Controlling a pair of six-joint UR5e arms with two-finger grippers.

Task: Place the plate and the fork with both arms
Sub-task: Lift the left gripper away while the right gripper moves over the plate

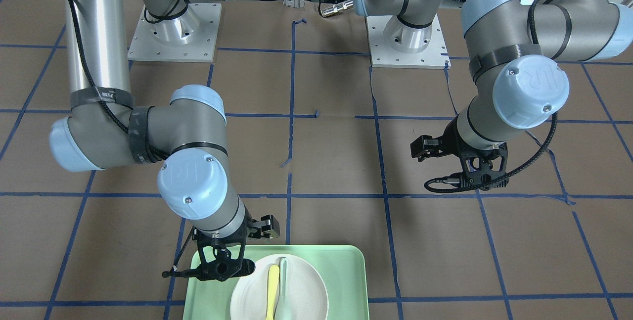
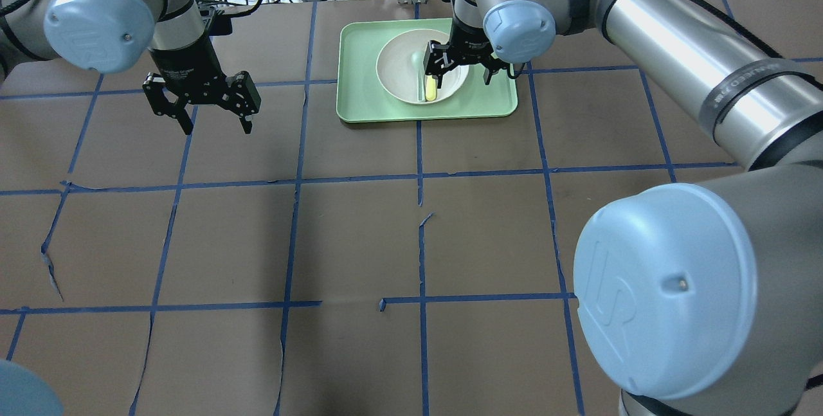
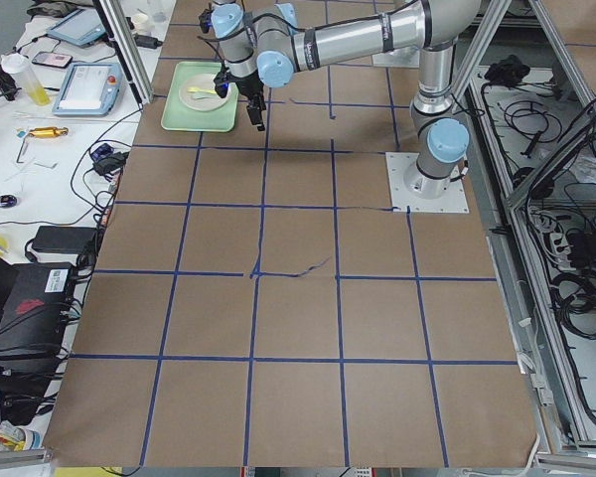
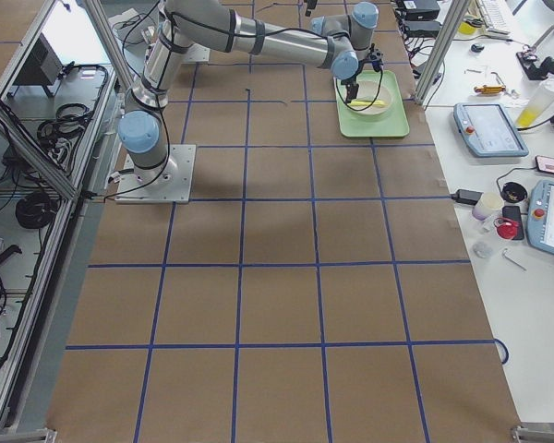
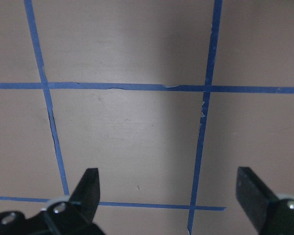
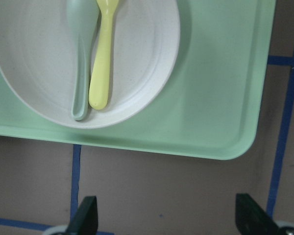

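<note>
Yellow fork point(image 6: 102, 58) lay on the plate point(image 6: 142, 54) in the tray point(image 6: 215, 98), and I had the right gripper point(image 6: 169, 218) hovering just beside it, jaws spread wide. Left gripper point(image 2: 217, 123), also spread, hung well apart.

The right arm point(image 2: 669, 49) stretches far forward, its long forearm sloping down, and its wrist is bent so that the right gripper point(image 2: 460, 75) points straight down. Its two black fingers point(image 6: 86, 218) stand wide apart with nothing between them. The left arm point(image 2: 109, 11) reaches less far on its own side, wrist likewise turned down. The left gripper point(image 2: 217, 121) hangs with fingers point(image 5: 88, 188) spread wide and empty.
</note>
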